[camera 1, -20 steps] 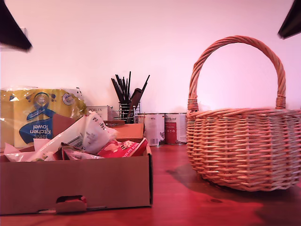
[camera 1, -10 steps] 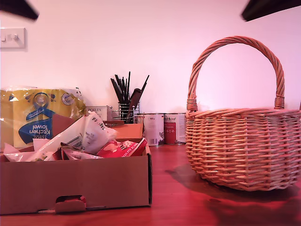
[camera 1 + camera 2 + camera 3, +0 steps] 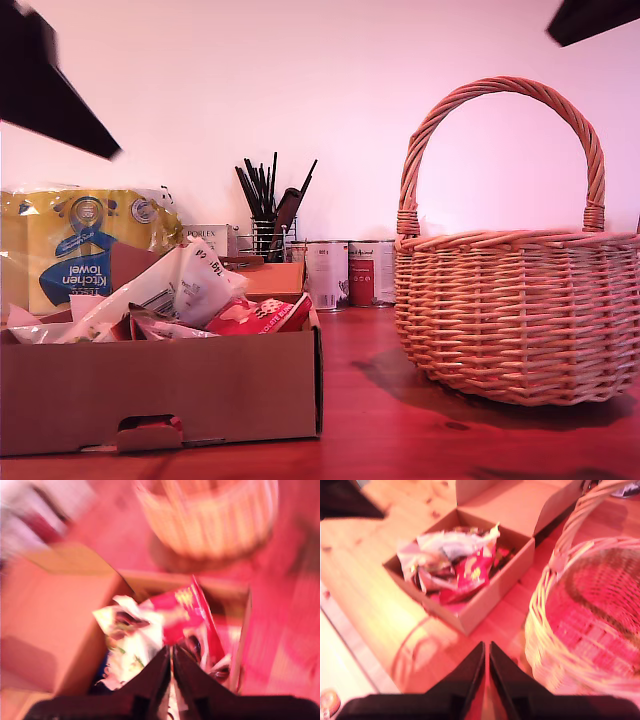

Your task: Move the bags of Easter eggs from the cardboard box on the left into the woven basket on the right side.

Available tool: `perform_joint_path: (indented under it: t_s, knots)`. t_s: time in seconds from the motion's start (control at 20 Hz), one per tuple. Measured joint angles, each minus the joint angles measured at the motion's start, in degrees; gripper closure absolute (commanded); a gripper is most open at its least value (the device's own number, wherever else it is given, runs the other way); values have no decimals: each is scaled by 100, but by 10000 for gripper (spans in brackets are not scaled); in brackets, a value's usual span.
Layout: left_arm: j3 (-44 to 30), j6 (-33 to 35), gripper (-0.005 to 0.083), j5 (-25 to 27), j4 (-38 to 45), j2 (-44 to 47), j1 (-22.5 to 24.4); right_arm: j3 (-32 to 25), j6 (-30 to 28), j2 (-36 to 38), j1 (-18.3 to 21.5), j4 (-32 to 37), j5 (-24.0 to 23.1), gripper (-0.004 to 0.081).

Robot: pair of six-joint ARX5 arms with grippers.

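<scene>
Several bags of Easter eggs in the cardboard box, woven basket beside.

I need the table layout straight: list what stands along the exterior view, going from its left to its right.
Kitchen towel pack → cardboard box of sweet bags → utensil holder → tins → woven basket.

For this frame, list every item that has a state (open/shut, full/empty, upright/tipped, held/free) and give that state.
cardboard box: open, flaps up, holding packets.
bags of Easter eggs: piled in the box, none held.
woven basket: upright, handle up; the second wrist view shows nothing inside.
my first gripper: shut, empty, above the box.
my second gripper: shut, empty, above the table between box and basket.
utensil holder: upright, filled.
</scene>
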State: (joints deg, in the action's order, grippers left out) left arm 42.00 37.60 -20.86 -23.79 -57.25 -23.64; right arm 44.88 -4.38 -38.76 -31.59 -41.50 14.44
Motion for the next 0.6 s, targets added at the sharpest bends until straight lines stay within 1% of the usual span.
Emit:
perform_joint_path:
  t_s: [0.05,0.1,0.3,0.45,0.6]
  knots:
    - [0,11,94,105,219,-181,0,0,-15,57,0,-52,2,783]
    - [0,11,29,197,439,-411,-11,0,-20,107,0,-107,0,783]
    - [0,24,24,538,949,-1357,-63,0,-109,153,0,-269,0,783]
    - [0,79,24,726,1416,-1738,-63,0,-170,142,0,-326,-33,783]
    - [0,116,26,730,1779,-2175,-63,0,-179,142,0,-326,-39,783]
